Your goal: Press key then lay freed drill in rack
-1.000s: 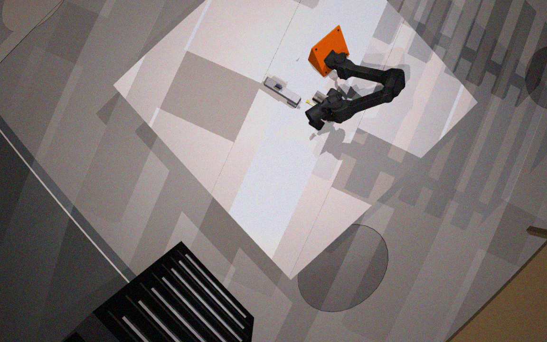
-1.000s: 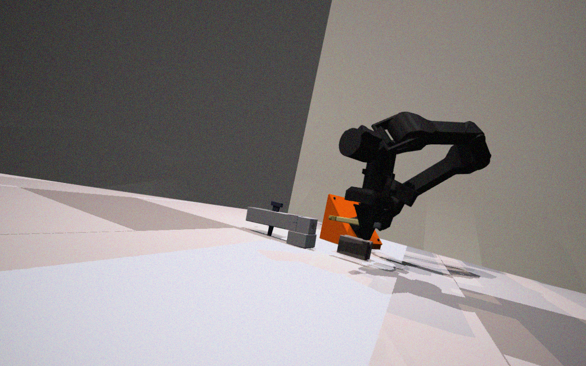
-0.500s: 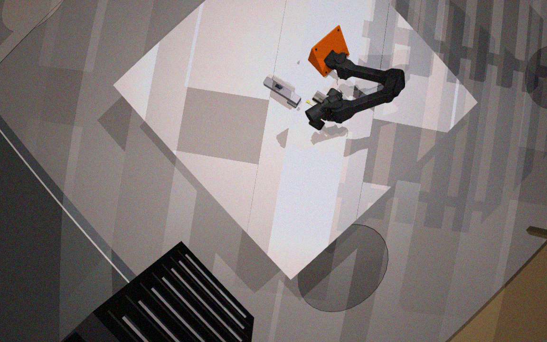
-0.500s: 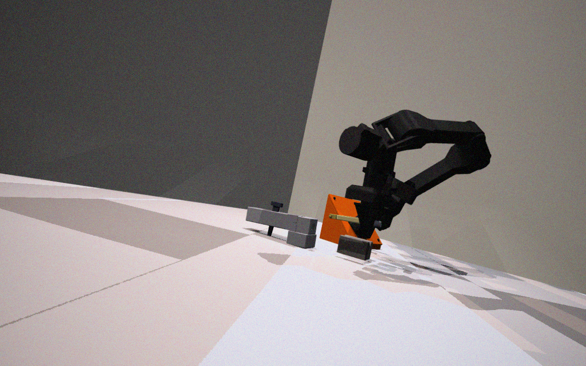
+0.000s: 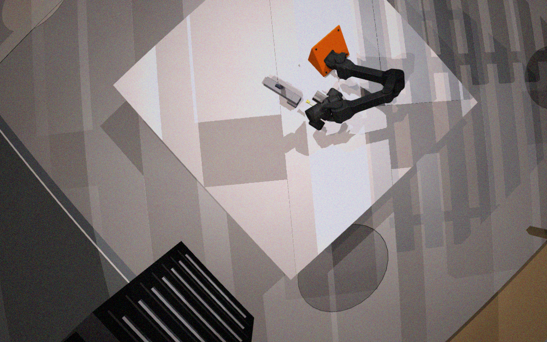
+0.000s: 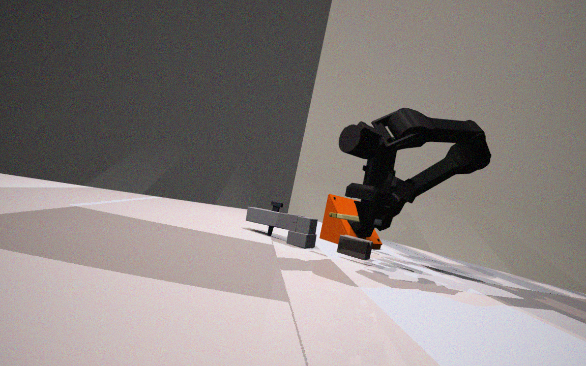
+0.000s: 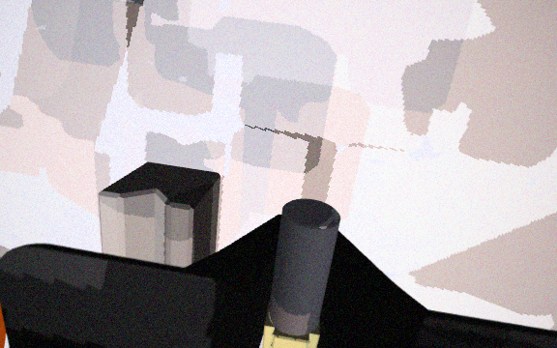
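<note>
My gripper (image 6: pixel 366 231) (image 7: pixel 302 230) is shut on the drill (image 6: pixel 343 217) (image 7: pixel 303 277), which has a dark grey round end and a yellow shank pointing to the left in the exterior view. The drill is held roughly level above the table. The small grey grooved block, the rack (image 5: pixel 318 96) (image 6: pixel 353 248) (image 7: pixel 145 227), stands low beside the fingers, left of the drill in the wrist view. The drill is clear of the long grey holder (image 5: pixel 289 94) (image 6: pixel 263 217). The black key (image 5: pixel 278 86) (image 6: pixel 276 204) stands upright through the holder. The fingertips are hidden in the top view.
An orange wedge (image 5: pixel 330 43) (image 6: pixel 330 231) stands behind the gripper and rack, near the arm's base. The folded arm (image 5: pixel 369 101) (image 6: pixel 445 129) reaches over from the right. A black slatted object (image 5: pixel 177 278) is far off at the lower left of the top view.
</note>
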### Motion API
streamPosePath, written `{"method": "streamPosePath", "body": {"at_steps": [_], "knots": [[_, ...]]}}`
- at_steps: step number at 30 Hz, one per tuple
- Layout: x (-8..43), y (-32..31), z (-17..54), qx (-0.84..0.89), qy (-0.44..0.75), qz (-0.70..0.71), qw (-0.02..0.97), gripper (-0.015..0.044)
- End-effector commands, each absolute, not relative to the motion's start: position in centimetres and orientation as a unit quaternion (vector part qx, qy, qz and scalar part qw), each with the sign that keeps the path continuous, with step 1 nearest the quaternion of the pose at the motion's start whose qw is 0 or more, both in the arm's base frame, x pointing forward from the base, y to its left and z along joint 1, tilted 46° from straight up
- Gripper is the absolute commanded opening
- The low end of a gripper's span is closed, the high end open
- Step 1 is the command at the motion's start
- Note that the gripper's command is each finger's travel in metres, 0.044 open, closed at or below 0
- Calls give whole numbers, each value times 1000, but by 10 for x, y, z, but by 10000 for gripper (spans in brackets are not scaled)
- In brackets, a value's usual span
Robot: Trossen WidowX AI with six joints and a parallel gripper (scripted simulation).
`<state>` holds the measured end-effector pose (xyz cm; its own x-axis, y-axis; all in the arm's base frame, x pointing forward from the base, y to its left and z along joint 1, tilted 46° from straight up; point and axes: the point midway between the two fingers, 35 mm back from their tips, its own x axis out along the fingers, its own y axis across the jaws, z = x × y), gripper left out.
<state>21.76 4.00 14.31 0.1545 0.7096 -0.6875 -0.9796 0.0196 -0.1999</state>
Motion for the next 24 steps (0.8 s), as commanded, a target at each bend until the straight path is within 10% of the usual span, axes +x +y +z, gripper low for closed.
{"method": "streamPosePath", "body": {"at_steps": [1, 24], "knots": [[219, 38, 145, -335, 204, 615, 684, 0], [221, 34, 148, -335, 204, 615, 684, 0]]}}
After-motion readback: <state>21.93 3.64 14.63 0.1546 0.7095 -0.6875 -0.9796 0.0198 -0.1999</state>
